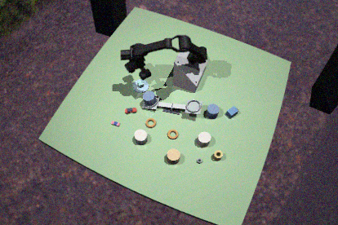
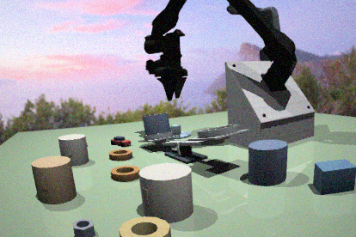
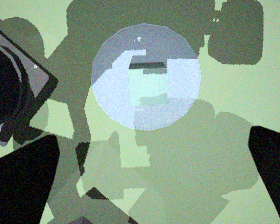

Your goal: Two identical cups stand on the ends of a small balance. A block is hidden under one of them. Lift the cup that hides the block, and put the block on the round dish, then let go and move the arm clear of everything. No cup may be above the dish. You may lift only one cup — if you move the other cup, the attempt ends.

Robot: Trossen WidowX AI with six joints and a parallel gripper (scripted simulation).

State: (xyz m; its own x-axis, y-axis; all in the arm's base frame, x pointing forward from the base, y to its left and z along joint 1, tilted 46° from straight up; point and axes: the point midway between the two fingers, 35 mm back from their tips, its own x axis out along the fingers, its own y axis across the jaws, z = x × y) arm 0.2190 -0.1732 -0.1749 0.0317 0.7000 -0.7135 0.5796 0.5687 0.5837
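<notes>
One pale teal block (image 1: 140, 83) (image 2: 175, 129) (image 3: 148, 87) on the round light-blue dish (image 1: 135, 88) (image 2: 186, 135) (image 3: 112, 92); your black gripper (image 1: 137, 71) (image 2: 173, 99) (image 3: 155, 141) is above, wide open, nothing held. Blue cup (image 1: 149, 98) (image 2: 156, 124) sits on one balance (image 1: 178, 107) (image 2: 185, 142) end, beside the dish.

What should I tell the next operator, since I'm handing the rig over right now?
Gripper: open, nothing held, above the dish.
Block: on the round dish.
Cups: one blue cup on a balance end; another on the table.
Done: block placed, released.
Left: move the arm clear, avoiding the balance cup.
</notes>
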